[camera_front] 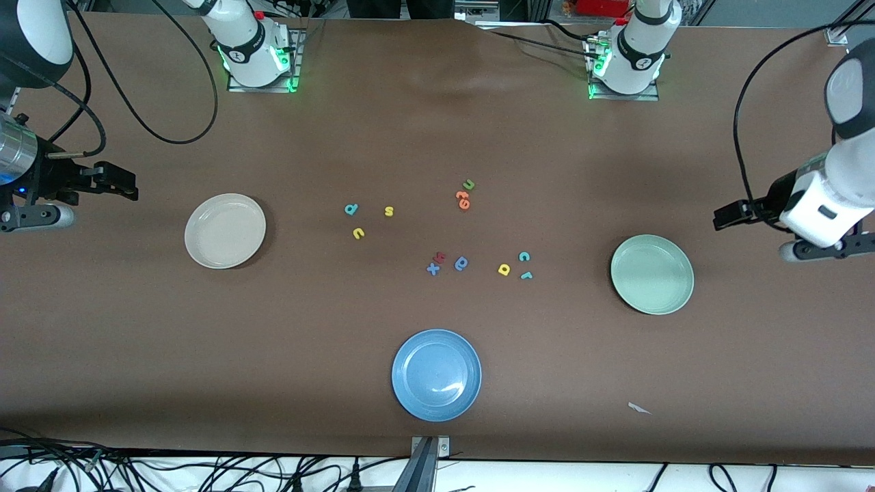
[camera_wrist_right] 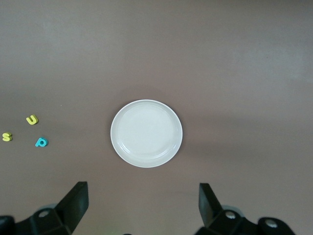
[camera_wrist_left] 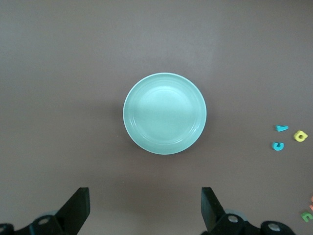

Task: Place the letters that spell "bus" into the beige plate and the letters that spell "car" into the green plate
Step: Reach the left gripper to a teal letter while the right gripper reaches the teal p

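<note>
While three plates (camera_front: 225, 230) wait, twelve letters (camera_front: 461, 264) lie

Green plate (camera_wrist_left: 164, 113) under spread left claw (camera_wrist_left: 145, 208)

- Beige plate (camera_front: 225, 230): round, shallow, cream, empty, flat on the counter toward the right arm's end.
- Teal b (camera_front: 351, 209), yellow s (camera_front: 388, 211), yellow u (camera_front: 358, 234): loose cluster near the beige plate.
- Green plate (camera_front: 652, 274): round, pale mint, empty, toward the left arm's end.
- Teal c (camera_front: 523, 256), teal r (camera_front: 526, 275), yellow a (camera_front: 504, 269): clustered near the green plate.
</note>
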Robot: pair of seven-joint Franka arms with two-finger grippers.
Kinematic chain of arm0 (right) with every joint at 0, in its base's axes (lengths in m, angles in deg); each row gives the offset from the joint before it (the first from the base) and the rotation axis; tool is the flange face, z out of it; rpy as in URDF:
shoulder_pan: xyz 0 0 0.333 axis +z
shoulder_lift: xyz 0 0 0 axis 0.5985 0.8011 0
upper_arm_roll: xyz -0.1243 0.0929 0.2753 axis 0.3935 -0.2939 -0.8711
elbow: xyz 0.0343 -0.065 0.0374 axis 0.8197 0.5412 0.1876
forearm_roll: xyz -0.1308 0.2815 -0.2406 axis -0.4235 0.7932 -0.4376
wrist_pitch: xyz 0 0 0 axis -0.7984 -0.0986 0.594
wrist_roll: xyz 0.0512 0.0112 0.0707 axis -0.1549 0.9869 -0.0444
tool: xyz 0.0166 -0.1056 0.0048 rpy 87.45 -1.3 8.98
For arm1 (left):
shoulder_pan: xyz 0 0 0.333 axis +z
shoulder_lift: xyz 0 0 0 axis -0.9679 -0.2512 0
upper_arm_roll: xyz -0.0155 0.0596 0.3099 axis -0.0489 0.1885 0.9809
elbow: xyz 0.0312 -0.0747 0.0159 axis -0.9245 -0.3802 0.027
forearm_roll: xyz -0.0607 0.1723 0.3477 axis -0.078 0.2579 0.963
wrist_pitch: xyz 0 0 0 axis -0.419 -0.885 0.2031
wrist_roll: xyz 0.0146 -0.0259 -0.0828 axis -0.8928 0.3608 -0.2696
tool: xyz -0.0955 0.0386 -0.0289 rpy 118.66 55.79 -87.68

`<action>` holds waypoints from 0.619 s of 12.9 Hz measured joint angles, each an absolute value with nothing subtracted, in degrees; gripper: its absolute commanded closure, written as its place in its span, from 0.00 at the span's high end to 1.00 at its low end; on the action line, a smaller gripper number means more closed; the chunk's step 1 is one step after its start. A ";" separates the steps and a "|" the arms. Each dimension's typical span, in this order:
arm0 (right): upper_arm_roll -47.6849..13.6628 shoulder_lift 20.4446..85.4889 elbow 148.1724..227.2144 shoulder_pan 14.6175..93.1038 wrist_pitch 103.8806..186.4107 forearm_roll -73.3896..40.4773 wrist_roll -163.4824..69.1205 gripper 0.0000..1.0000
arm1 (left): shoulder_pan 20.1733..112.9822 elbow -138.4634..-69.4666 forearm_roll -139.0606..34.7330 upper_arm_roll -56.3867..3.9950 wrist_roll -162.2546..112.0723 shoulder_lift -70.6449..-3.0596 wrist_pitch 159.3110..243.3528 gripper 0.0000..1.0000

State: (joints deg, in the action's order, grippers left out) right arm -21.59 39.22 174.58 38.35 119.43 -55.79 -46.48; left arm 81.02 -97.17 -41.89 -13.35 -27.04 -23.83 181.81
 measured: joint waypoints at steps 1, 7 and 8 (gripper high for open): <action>-21.37 39.22 174.54 38.35 119.42 -55.79 -46.48 1.00 | 81.01 -97.08 -41.89 -13.40 -27.04 -26.70 183.78 1.00; -20.99 39.25 174.48 38.38 119.39 -55.80 -47.02 1.00 | 71.78 -95.17 -42.16 -14.91 -31.97 -39.05 195.62 1.00; -21.00 39.26 174.48 38.39 119.40 -55.79 -47.02 1.00 | 68.68 -95.17 -42.16 -15.01 -36.11 -40.71 198.78 1.00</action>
